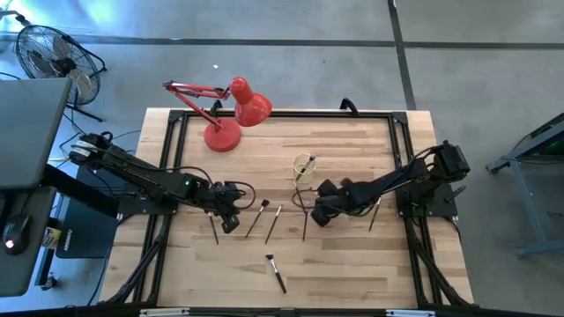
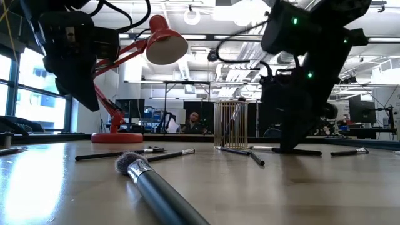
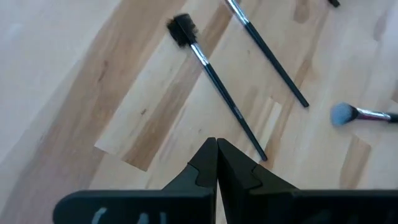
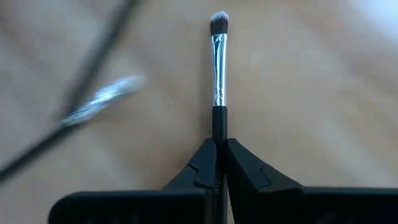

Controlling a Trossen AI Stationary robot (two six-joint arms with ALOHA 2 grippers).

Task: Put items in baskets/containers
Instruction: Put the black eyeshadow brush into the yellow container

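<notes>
Brushes [image 1: 257,217] scattered on my wooden table [image 1: 352,273]; right tool [image 4: 217,163] pinching one brush [image 4: 218,74], left tool [image 3: 216,163] closed, empty.

Grey floor [image 1: 291,53], fan [image 1: 48,51], ceiling lights [image 2: 190,14].

Left hand [image 1: 231,222] closed, hovering low; right hand [image 1: 319,214] pinched tight near table centre.
</notes>
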